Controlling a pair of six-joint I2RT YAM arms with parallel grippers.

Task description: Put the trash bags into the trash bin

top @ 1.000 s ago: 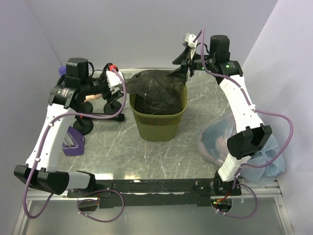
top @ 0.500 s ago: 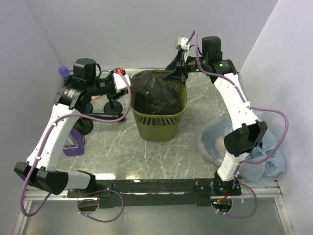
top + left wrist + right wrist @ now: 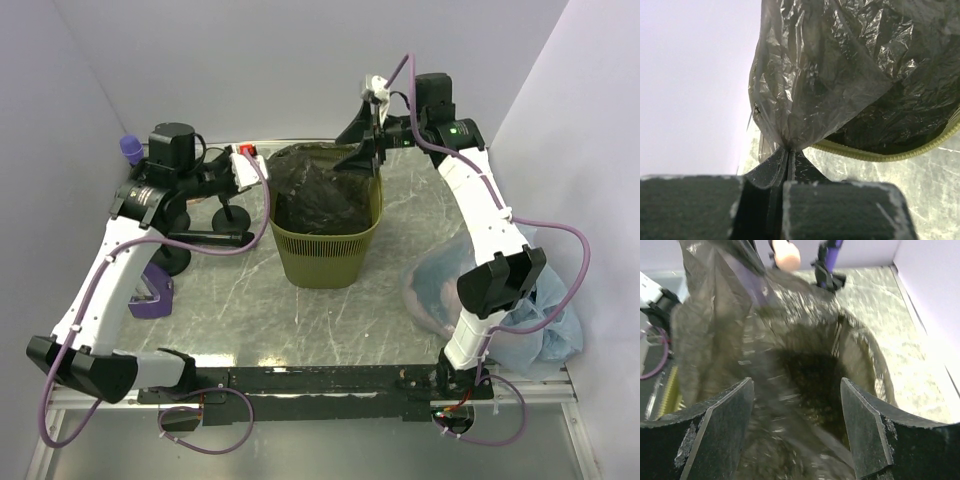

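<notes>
1. The crinkly, translucent grey-black trash bag [image 3: 318, 190] bulges from the slatted, tapering olive trash bin [image 3: 325, 250] on the marbled bench [image 3: 230, 290].
2. The left fingers [image 3: 767, 172] pinch a gathered fold of its film.
3. Above it, the right fingers [image 3: 720, 425] gape wide.

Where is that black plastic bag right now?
In the top view the trash bag sits mostly inside the trash bin at the centre of the table, its left edge pinched in the left arm's jaws by the rim.
</notes>
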